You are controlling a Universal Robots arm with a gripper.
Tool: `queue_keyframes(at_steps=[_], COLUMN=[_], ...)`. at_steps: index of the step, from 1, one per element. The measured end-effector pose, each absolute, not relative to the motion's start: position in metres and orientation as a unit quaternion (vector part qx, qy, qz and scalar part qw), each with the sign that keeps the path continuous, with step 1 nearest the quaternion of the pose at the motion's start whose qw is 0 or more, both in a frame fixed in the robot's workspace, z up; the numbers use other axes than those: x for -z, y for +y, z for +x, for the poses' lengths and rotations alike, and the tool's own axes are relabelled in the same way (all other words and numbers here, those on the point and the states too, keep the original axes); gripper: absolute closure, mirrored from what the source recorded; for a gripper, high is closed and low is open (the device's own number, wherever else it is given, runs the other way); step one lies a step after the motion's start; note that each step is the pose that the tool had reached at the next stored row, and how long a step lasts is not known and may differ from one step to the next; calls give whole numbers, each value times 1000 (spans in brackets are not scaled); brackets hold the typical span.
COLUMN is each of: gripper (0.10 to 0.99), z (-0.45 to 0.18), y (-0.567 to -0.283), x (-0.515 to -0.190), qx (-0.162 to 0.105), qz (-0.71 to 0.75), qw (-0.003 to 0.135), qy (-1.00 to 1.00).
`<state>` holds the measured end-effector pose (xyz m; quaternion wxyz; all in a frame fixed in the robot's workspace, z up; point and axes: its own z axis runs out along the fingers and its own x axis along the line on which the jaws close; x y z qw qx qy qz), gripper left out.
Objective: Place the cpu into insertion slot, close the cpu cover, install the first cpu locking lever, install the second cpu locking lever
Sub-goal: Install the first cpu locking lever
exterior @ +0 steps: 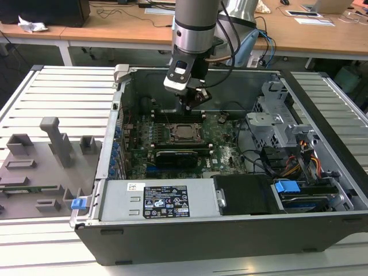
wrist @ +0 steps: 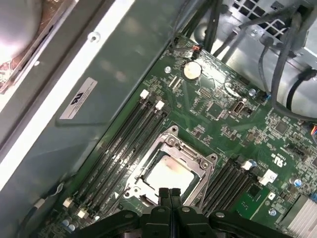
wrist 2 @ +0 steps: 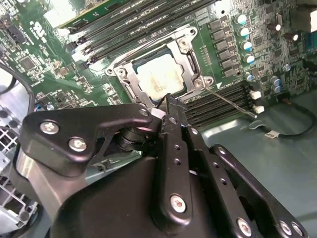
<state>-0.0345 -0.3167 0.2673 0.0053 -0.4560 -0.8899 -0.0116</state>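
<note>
The slatted counter (exterior: pixel 57 86) is carrying an open computer case (exterior: pixel 172 230) lying on its side; the case's near wall is hiding the lower edge of the green motherboard (exterior: pixel 224 144), and cables and a metal drive cage (exterior: pixel 276 115) are covering its side towards the exterior view's right. The arm (exterior: pixel 195 26) is reaching down into the case, its upper part running out of the picture. On the exterior view's left a grey fixture tray (exterior: pixel 46 155) is lying on the counter, well apart from the work.

The cpu cover (wrist 2: pixel 190 57) (wrist: pixel 171 144) is lying flat as a frame around the cpu (exterior: pixel 185 132) (wrist 2: pixel 159 79) (wrist: pixel 168 174), which is sitting in the insertion slot (wrist 2: pixel 148 60); the slot is showing just a dark edge inside the frame. A thin metal lever (wrist 2: pixel 230 103) is sticking out from one corner of the cover across the memory slots; whether it is latched is hard to tell.

The gripper (exterior: pixel 192 103) (wrist 2: pixel 171 104) (wrist: pixel 169 193) is hovering just above the socket's edge with its fingers pressed together and nothing between them; in both wrist views its black body is blocking the near side of the cover.
</note>
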Motion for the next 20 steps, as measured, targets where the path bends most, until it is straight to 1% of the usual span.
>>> queue_keyframes(at_steps=[20], gripper=[980], z=[-35], y=[-317], x=[-267], qx=[11], qz=[-348], qw=[7], qy=[-937])
